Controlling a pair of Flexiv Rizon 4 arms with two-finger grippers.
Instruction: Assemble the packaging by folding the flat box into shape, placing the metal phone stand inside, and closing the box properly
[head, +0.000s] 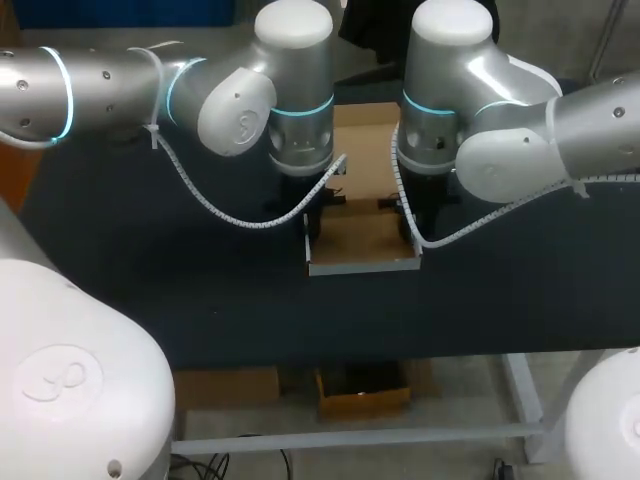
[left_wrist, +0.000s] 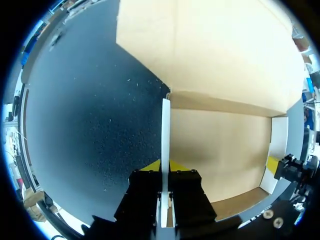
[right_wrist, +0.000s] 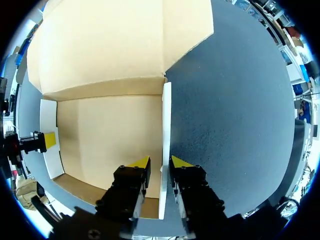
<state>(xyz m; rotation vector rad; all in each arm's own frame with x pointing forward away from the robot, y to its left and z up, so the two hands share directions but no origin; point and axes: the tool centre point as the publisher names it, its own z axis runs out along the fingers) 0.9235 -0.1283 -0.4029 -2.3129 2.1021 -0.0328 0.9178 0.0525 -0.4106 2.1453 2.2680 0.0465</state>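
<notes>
The cardboard box (head: 362, 240) lies on the black table between my two arms, its floor flat, both white-edged side walls standing upright, and its lid flap (head: 365, 140) spread out flat behind. In the left wrist view my left gripper (left_wrist: 165, 167) is shut on the left side wall (left_wrist: 165, 135), with the yellow tips pressed against both faces. My right gripper (right_wrist: 160, 162) straddles the right side wall (right_wrist: 166, 125) with its jaws a little apart and a gap on the inner side. Each wrist view also shows the other gripper across the box floor (left_wrist: 220, 150). No phone stand shows in any view.
The black table top (head: 150, 250) stretches wide to the left and right of the box. Its front edge (head: 350, 352) runs a short way in front of the box's near wall (head: 365, 266). Cable chains hang from both arms over the box sides.
</notes>
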